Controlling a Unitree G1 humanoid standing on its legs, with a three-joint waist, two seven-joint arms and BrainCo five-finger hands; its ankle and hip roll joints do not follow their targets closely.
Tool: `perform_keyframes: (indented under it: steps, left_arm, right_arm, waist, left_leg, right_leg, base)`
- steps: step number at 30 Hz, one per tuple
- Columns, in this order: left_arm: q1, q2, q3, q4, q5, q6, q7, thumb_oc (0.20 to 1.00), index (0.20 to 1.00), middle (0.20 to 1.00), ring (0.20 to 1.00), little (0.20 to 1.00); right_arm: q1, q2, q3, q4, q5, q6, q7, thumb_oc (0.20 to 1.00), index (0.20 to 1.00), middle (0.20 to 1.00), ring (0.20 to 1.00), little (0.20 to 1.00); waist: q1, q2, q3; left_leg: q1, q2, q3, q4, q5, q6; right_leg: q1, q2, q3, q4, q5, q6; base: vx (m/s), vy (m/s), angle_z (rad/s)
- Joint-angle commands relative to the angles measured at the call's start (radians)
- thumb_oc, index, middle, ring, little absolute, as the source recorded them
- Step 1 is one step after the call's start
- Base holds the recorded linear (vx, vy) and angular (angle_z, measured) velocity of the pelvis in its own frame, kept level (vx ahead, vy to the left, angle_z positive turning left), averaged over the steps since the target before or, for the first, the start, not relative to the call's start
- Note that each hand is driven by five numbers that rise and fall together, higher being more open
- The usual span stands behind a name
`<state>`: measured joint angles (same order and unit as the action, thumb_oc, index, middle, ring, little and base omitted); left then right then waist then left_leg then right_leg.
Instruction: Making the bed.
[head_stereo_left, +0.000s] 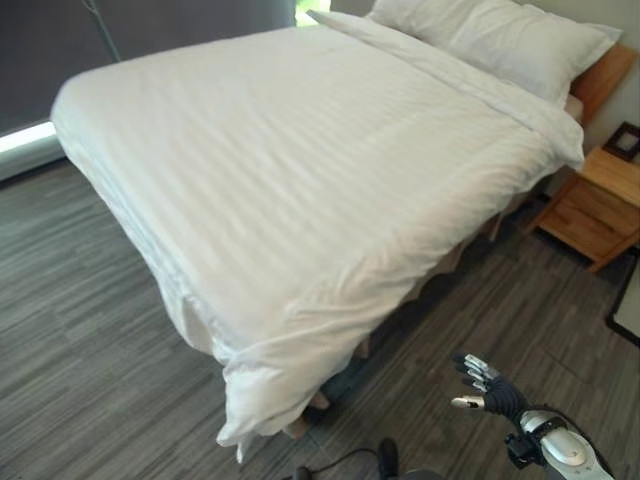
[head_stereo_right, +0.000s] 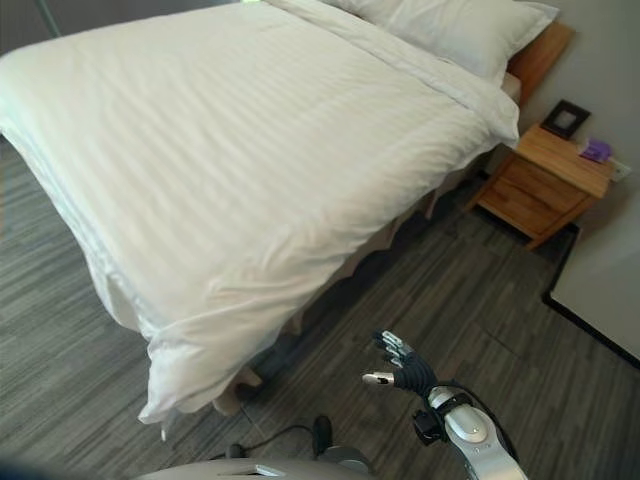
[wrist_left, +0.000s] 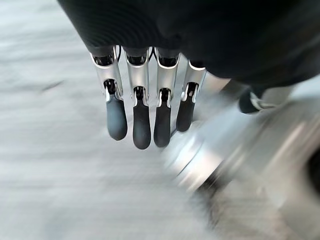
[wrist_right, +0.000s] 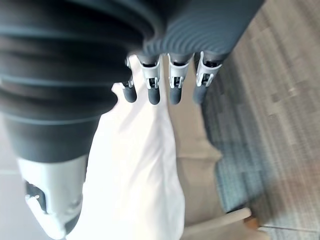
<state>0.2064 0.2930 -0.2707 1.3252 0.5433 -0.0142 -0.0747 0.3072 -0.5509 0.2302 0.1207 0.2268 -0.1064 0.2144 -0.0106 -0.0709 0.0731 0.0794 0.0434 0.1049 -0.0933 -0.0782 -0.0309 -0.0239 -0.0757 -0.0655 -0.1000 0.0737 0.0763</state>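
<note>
Left hand (wrist_left: 145, 107) was in its own wrist camera with its fingers hanging straight and relaxed over the grey wood floor (wrist_left: 50, 165), nothing in them at all.

Right hand (head_stereo_left: 483, 384) was low over the floor too, well clear of the bed, fingers spread loosely and thumb sticking out to the side, also holding nothing. In its wrist view those fingers (wrist_right: 153, 89) pointed toward the hanging corner of the duvet (wrist_right: 140, 170) without touching it.

Off to that hand's left, the duvet's corner (head_stereo_left: 255, 395) drooped off the foot of the bed and nearly reached the floor. Up and away from the hand, the white duvet (head_stereo_left: 300, 160) covered the whole mattress, fairly smooth with soft ripples. Its top edge was folded back in a band just below the pillows (head_stereo_left: 500, 35), which lay at the far end against the wooden headboard (head_stereo_left: 605, 75).

Further away to the right of the hand stood a wooden nightstand (head_stereo_right: 540, 185) just beside the bed, with a small dark picture frame (head_stereo_right: 566, 118) and something small and purple (head_stereo_right: 596, 150) on top, too small to tell what.
</note>
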Motion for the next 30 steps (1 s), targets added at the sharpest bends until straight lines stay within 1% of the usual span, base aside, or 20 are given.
perform_keyframes:
  steps: [1,4,5,6,8,9,11,12,13,14,16,17,18,19,21,22,23,25,26,30]
  left_arm:
    - [-0.007,-0.007,-0.02,0.054,0.071,-0.014,-0.036,1.0,1.0,1.0,1.0,1.0]
    - [0.025,0.007,-0.033,0.032,0.093,-0.032,-0.054,1.0,1.0,1.0,1.0,1.0]
    - [0.048,0.023,0.015,0.024,0.021,-0.041,-0.069,1.0,1.0,1.0,1.0,1.0]
    - [0.05,0.024,0.016,0.021,0.019,-0.04,-0.071,1.0,1.0,1.0,1.0,1.0]
    - [0.125,0.04,0.093,0.042,-0.053,-0.048,-0.123,1.0,1.0,1.0,1.0,1.0]
    - [0.128,0.04,0.094,0.041,-0.054,-0.048,-0.123,1.0,1.0,1.0,1.0,1.0]
    - [0.133,0.025,0.17,0.036,-0.174,-0.039,-0.077,1.0,1.0,1.0,1.0,1.0]
    - [0.131,0.026,0.17,0.037,-0.176,-0.039,-0.076,1.0,1.0,1.0,1.0,1.0]
    - [0.099,0.024,0.208,0.001,-0.287,-0.041,-0.055,1.0,1.0,1.0,1.0,1.0]
    - [0.019,0.266,0.376,-0.077,-0.538,-0.069,-0.185,1.0,1.0,1.0,1.0,1.0]
    - [0.123,0.338,0.515,-0.378,-0.803,-0.103,-0.273,1.0,1.0,1.0,1.0,1.0]
    - [0.126,0.338,0.518,-0.381,-0.803,-0.102,-0.273,1.0,1.0,1.0,1.0,1.0]
    - [0.184,0.358,0.593,-0.597,-1.028,-0.1,-0.302,1.0,1.0,1.0,1.0,1.0]
    - [0.198,0.355,0.605,-0.686,-1.077,-0.107,-0.288,1.0,1.0,1.0,1.0,1.0]
    - [0.216,0.327,0.631,-0.97,-1.211,-0.125,-0.248,1.0,1.0,1.0,1.0,1.0]
    - [0.221,0.326,0.634,-0.976,-1.211,-0.122,-0.246,1.0,1.0,1.0,1.0,1.0]
    - [0.205,0.312,0.629,-1.113,-1.302,-0.139,-0.25,1.0,1.0,1.0,1.0,1.0]
    - [0.185,0.301,0.619,-1.156,-1.316,-0.146,-0.237,1.0,1.0,1.0,1.0,1.0]
    - [0.132,0.303,0.582,-1.233,-1.358,-0.152,-0.238,1.0,1.0,1.0,1.0,1.0]
    - [0.071,0.313,0.514,-1.271,-1.357,-0.166,-0.238,1.0,1.0,1.0,1.0,1.0]
  right_arm:
    - [-0.01,-0.006,-0.051,-0.098,-0.033,-0.031,0.015,1.0,1.0,1.0,1.0,1.0]
    - [-0.015,-0.011,-0.062,-0.078,-0.048,-0.026,0.016,1.0,1.0,1.0,1.0,1.0]
    - [-0.025,-0.016,-0.073,-0.061,-0.05,-0.021,0.015,1.0,1.0,1.0,1.0,1.0]
    - [-0.026,-0.016,-0.071,-0.06,-0.05,-0.021,0.015,1.0,1.0,1.0,1.0,1.0]
    - [-0.035,-0.013,-0.096,-0.03,-0.052,-0.008,0.017,1.0,1.0,1.0,1.0,1.0]
    - [-0.035,-0.014,-0.094,-0.029,-0.052,-0.008,0.017,1.0,1.0,1.0,1.0,1.0]
    - [-0.04,-0.001,-0.087,-0.015,-0.065,0.008,0.024,1.0,1.0,1.0,1.0,1.0]
    - [-0.043,0.0,-0.085,-0.013,-0.065,0.007,0.024,1.0,1.0,1.0,1.0,1.0]
    - [-0.043,0.008,-0.081,-0.012,-0.057,0.008,0.019,1.0,1.0,1.0,1.0,1.0]
    - [-0.038,0.007,-0.093,-0.005,-0.029,0.004,0.033,1.0,1.0,1.0,1.0,1.0]
    - [-0.021,0.021,-0.105,0.005,-0.013,-0.014,0.07,1.0,1.0,1.0,1.0,1.0]
    - [-0.022,0.021,-0.103,0.006,-0.013,-0.014,0.07,1.0,1.0,1.0,1.0,1.0]
    - [-0.02,0.027,-0.12,0.005,-0.026,-0.028,0.097,1.0,1.0,1.0,1.0,1.0]
    - [-0.013,0.029,-0.127,-0.004,-0.026,-0.029,0.105,1.0,1.0,1.0,1.0,1.0]
    - [0.002,0.038,-0.132,-0.009,-0.034,-0.033,0.113,1.0,1.0,1.0,1.0,1.0]
    - [0.002,0.037,-0.131,-0.009,-0.034,-0.033,0.113,1.0,1.0,1.0,1.0,1.0]
    - [-0.001,0.05,-0.121,0.015,-0.038,-0.038,0.104,1.0,1.0,1.0,1.0,1.0]
    - [-0.002,0.051,-0.117,0.018,-0.041,-0.044,0.102,1.0,1.0,1.0,1.0,1.0]
    - [0.0,0.051,-0.105,0.023,-0.043,-0.047,0.103,1.0,1.0,1.0,1.0,1.0]
    - [0.003,0.046,-0.089,0.014,-0.043,-0.051,0.11,1.0,1.0,1.0,1.0,1.0]
  waist:
    - [0.036,-0.007,-0.004]
    - [0.042,0.008,-0.014]
    - [0.051,0.021,-0.018]
    - [0.048,0.021,-0.018]
    - [0.056,0.04,-0.023]
    - [0.055,0.04,-0.024]
    - [0.058,0.052,-0.028]
    - [0.056,0.051,-0.025]
    - [0.056,0.052,-0.027]
    - [0.049,0.063,-0.025]
    - [0.064,0.071,-0.02]
    - [0.062,0.069,-0.024]
    - [0.069,0.071,-0.021]
    - [0.067,0.071,-0.02]
    - [0.061,0.069,-0.018]
    - [0.059,0.069,-0.018]
    - [0.053,0.065,-0.015]
    - [0.049,0.063,-0.011]
    - [0.041,0.059,-0.003]
    - [0.027,0.047,0.015]
  left_leg:
    - [-0.025,-0.018,-0.048,0.006,0.072,0.032]
    - [-0.016,-0.02,-0.054,0.006,0.072,0.032]
    - [-0.015,-0.02,-0.06,0.006,0.076,0.032]
    - [-0.015,-0.02,-0.062,0.006,0.076,0.032]
    - [-0.012,-0.023,-0.065,0.006,0.08,0.032]
    - [-0.011,-0.023,-0.065,0.006,0.08,0.033]
    - [-0.008,-0.025,-0.068,0.006,0.081,0.032]
    - [-0.007,-0.025,-0.069,0.006,0.081,0.032]
    - [-0.009,-0.024,-0.07,0.006,0.083,0.032]
    - [-0.001,-0.025,-0.075,0.006,0.087,0.026]
    - [-0.001,-0.028,-0.095,0.006,0.093,0.025]
    - [-0.006,-0.029,-0.096,0.006,0.096,0.025]
    - [-0.01,-0.031,-0.104,0.006,0.1,0.024]
    - [-0.011,-0.031,-0.106,0.006,0.101,0.024]
    - [-0.016,-0.034,-0.11,0.006,0.103,0.023]
    - [-0.015,-0.034,-0.11,0.006,0.103,0.023]
    - [-0.02,-0.033,-0.109,0.006,0.105,0.021]
    - [-0.021,-0.034,-0.109,0.006,0.105,0.021]
    - [-0.024,-0.034,-0.11,0.006,0.105,0.02]
    - [-0.029,-0.032,-0.107,0.006,0.106,0.019]
  right_leg:
    - [0.022,-0.012,-0.036,0.102,-0.027,0.052]
    - [0.036,-0.016,-0.042,0.101,-0.031,0.052]
    - [0.039,-0.02,-0.045,0.102,-0.031,0.05]
    - [0.04,-0.02,-0.047,0.102,-0.032,0.05]
    - [0.045,-0.025,-0.052,0.104,-0.032,0.049]
    - [0.046,-0.025,-0.052,0.104,-0.032,0.049]
    - [0.053,-0.027,-0.055,0.104,-0.033,0.045]
    - [0.055,-0.027,-0.056,0.104,-0.034,0.045]
    - [0.054,-0.028,-0.058,0.103,-0.034,0.045]
    - [0.062,-0.032,-0.063,0.103,-0.034,0.049]
    - [0.07,-0.038,-0.077,0.099,-0.033,0.053]
    - [0.067,-0.038,-0.078,0.098,-0.03,0.053]
    - [0.069,-0.041,-0.087,0.095,-0.028,0.055]
    - [0.07,-0.042,-0.09,0.094,-0.028,0.055]
    - [0.072,-0.043,-0.095,0.087,-0.026,0.054]
    - [0.073,-0.043,-0.095,0.087,-0.026,0.054]
    - [0.072,-0.043,-0.096,0.083,-0.024,0.055]
    - [0.072,-0.043,-0.094,0.08,-0.023,0.054]
    - [0.07,-0.042,-0.091,0.078,-0.022,0.054]
    - [0.062,-0.042,-0.085,0.077,-0.016,0.054]
  base:
    - [0.02,-0.015,0.18]
    - [0.01,-0.006,0.07]
    - [0.0,0.0,0.0]
    - [0.0,0.0,0.0]
    - [0.0,0.01,0.11]
    - [0.01,0.01,0.14]
    - [0.01,0.009,0.09]
    - [0.0,0.0,0.0]
    - [0.0,0.038,0.09]
    - [-0.01,0.049,0.19]
    - [-0.01,0.035,0.25]
    - [-0.02,0.015,0.12]
    - [-0.02,0.018,0.11]
    - [-0.02,0.028,0.07]
    - [-0.01,0.015,0.02]
    - [0.0,0.0,0.0]
    - [-0.02,0.024,0.05]
    - [-0.03,0.02,0.03]
    - [-0.04,0.008,-0.01]
    - [-0.05,0.008,-0.05]
